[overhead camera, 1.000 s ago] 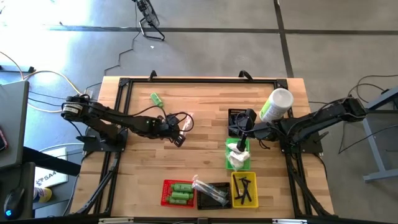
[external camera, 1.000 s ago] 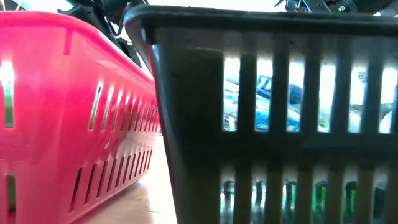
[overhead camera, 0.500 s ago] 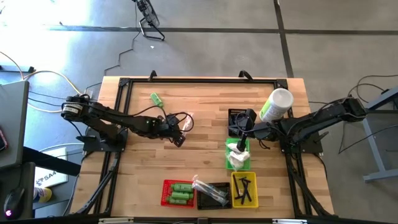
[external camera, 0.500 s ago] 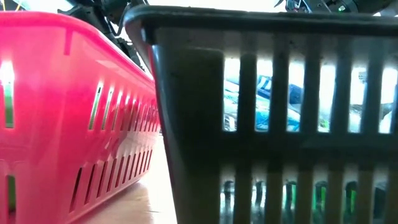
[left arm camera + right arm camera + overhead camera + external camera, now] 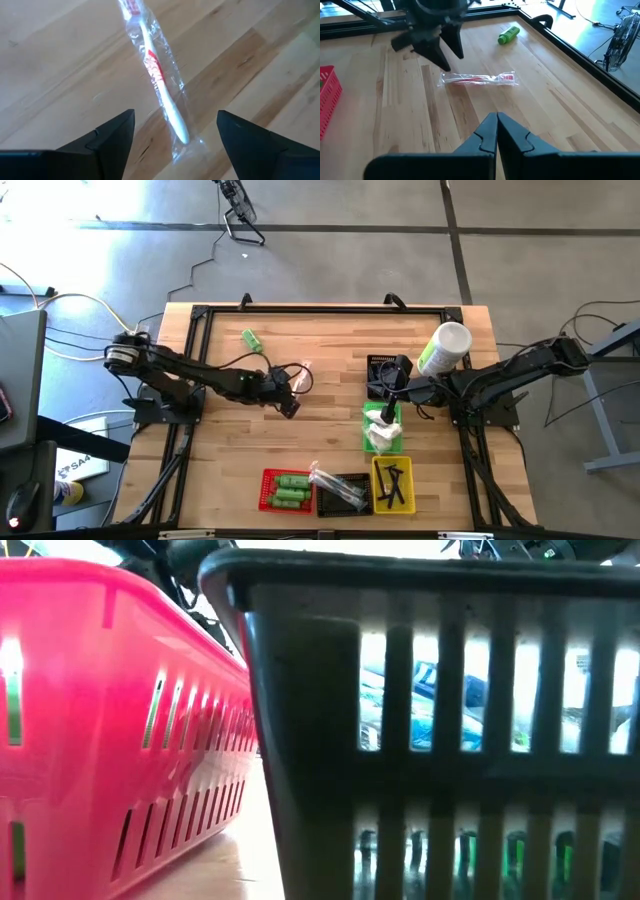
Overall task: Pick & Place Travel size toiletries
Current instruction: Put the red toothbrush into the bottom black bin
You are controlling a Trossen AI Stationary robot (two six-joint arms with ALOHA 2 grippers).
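A clear-wrapped toothbrush (image 5: 159, 80) with red on its handle lies flat on the wooden table (image 5: 330, 340), also seen in the right wrist view (image 5: 480, 78). My left gripper (image 5: 175, 134) hovers open over it, one finger on either side of its handle end, touching nothing. From across the table my left gripper (image 5: 451, 61) stands just above that end. A green bottle (image 5: 250, 338) lies on its side toward the far left. My right gripper (image 5: 496, 125) is shut and empty, held over the black basket beyond the green one.
Red basket (image 5: 285, 490) with green bottles, black basket (image 5: 345, 492) with wrapped toothbrushes and yellow basket (image 5: 392, 485) with black items line the near edge. Another black basket (image 5: 388, 370) and a white canister (image 5: 445, 348) stand at right. A black frame (image 5: 320, 308) borders the table.
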